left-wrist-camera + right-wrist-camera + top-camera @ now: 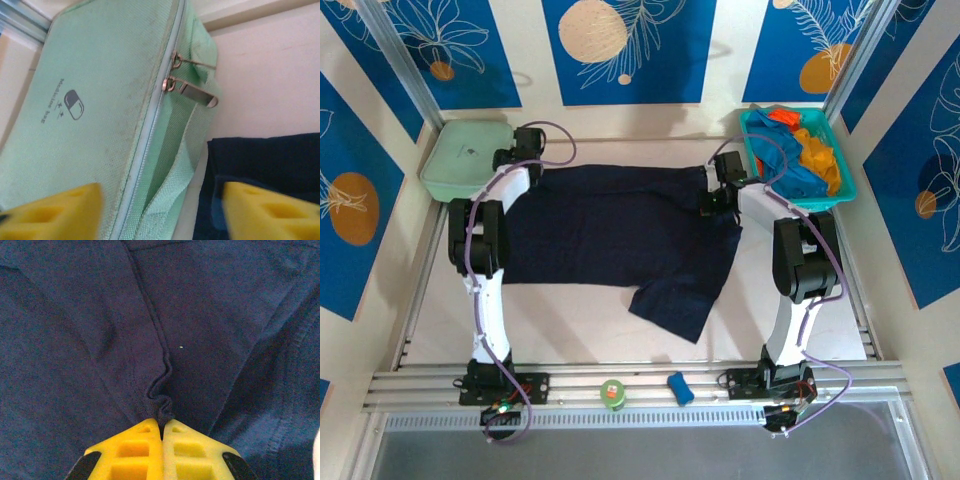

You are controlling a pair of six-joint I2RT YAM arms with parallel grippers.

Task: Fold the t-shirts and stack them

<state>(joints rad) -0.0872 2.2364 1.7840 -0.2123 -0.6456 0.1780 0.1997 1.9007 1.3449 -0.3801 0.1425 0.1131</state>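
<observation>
The navy t-shirt [620, 230] lies spread mid-table; the right gripper [162, 422] is clenched on a thin seam pucker at its far-right part, which may slip when pulled; the left gripper [160, 210], jaws released, could snag the green case [100, 100].

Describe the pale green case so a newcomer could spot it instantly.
Look to the table's far left corner, past the navy t-shirt and ahead of the left claw. The pale green case sits there, a zipped fabric box with a small capsule logo on top. Unlike the teal basket in the far right corner, it is closed, with no clothes showing.
</observation>
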